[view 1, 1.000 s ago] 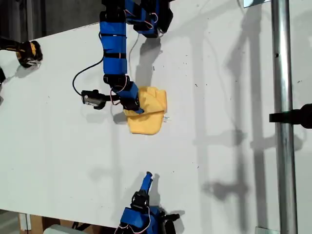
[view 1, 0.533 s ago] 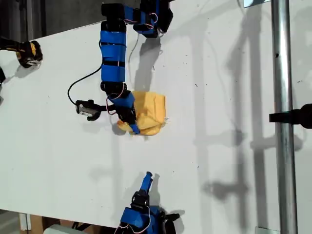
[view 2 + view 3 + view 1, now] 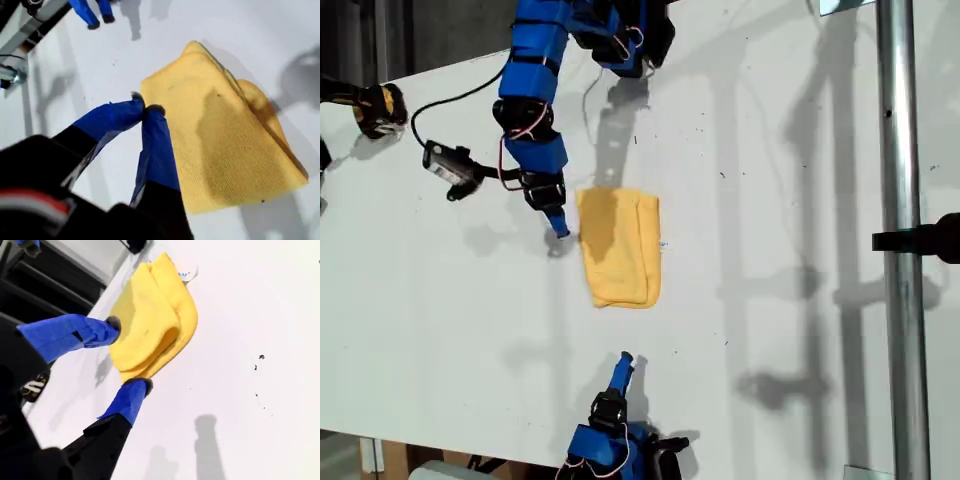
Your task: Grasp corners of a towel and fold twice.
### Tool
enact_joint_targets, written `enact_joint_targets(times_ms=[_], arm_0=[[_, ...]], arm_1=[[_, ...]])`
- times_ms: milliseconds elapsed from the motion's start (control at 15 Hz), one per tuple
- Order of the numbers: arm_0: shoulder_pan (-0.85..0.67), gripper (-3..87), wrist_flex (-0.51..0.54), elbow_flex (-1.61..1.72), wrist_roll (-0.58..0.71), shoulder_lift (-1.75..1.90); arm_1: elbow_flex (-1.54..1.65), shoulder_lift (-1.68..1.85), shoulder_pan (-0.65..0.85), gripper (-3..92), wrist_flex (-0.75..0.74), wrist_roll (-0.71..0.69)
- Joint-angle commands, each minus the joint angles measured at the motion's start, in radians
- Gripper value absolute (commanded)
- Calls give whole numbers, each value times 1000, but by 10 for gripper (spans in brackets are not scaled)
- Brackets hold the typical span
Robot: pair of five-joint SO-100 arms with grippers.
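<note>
Since a second ago my first gripper point(image 3: 560, 226) has let go of the towel point(image 3: 618, 248) and pulled off to the exterior view's left: it was bunched in the cloth, now it sits just beside the towel's upper left corner, clear of it. In the first wrist view my first gripper point(image 3: 145, 107) has its tips pinched together on nothing, the towel point(image 3: 220, 135) just past them. The towel has gone from a crumpled lump to a flat, narrow rectangle. That reads as a fold just laid down and released; layered edges show in both wrist views, so I judge both folds probably done, though I can't count layers for sure. Towel lies centre frame in the exterior view, slightly left of middle, on the white table point(image 3: 770, 330). Long axis runs top to bottom of that frame, tilted a touch so the lower end drifts right; short axis left-right. White tag point(image 3: 663, 243) pokes out of the right long edge. Lower end looks rounded, like a fold. My second gripper point(image 3: 623, 362) sits at bottom centre of the exterior view, well apart from the towel, pointing up at it. In the second wrist view its fingers point(image 3: 134, 388) are spread wide, empty, framing the towel point(image 3: 150, 320) from a distance, not touching.
</note>
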Motion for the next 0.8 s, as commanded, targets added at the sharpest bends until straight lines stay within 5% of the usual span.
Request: enact_joint_targets(times_ms=[0,467,733], arm_0=[[-3,175,-29,-2,2,5],[-3,155,-97,103,-52,5],[5,149,-29,169,-236,5]], arm_1=[[202,311,31,32,141,48],[1071,1312,-112,19,483,443],[1197,1381,-126,130,558,620]])
